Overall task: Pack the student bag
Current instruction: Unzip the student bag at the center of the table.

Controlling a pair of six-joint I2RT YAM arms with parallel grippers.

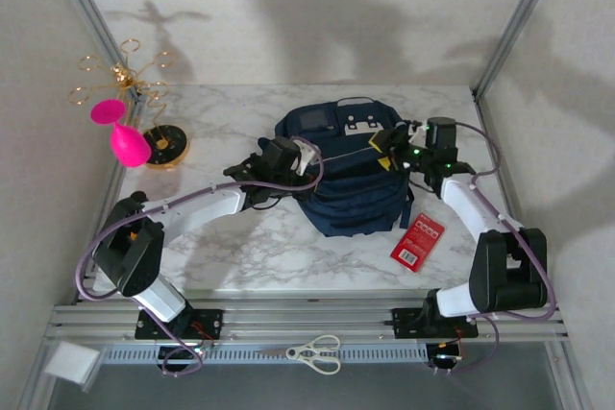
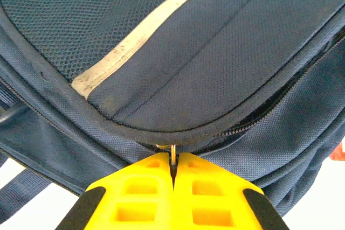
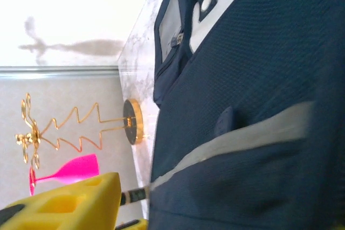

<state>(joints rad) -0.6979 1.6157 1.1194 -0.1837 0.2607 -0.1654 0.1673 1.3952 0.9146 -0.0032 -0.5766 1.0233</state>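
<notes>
- The student bag (image 1: 346, 180) is lying flat at the middle of the marble-patterned table (image 1: 240, 237) with its front pocket facing up. This is probably so both arms can reach its zips.
- The left gripper (image 2: 173, 165) is coming in from the bag's 9 o'clock side. Its yellow fingers (image 2: 145, 187) are pressing together on a thin metal zip pull (image 2: 173, 152) at the pocket's piped rim. The narrow tab needs that tight pinch if it is to be dragged along the curved track.
- The right gripper (image 1: 389, 144) is sitting over the bag's 2 o'clock corner with its jaws standing apart and nothing pinched between them. It is likely placed there to steady the loose cloth against the pull.
- The bag is showing coarse woven navy nylon, a finer mesh panel and a scuffed pale stripe (image 2: 140, 39). It is soft, and I judge it will bunch rather than slide.
- A flat red packet (image 1: 418, 242) is lying at the bag's 4 o'clock, perhaps waiting to go in.
- Scissors (image 1: 315, 353) are resting at 6 o'clock on the rail.
- A gold wire rack (image 1: 125, 79) is carrying a glossy pink glass (image 1: 123, 136) at 9 o'clock, well apart from the bag.
</notes>
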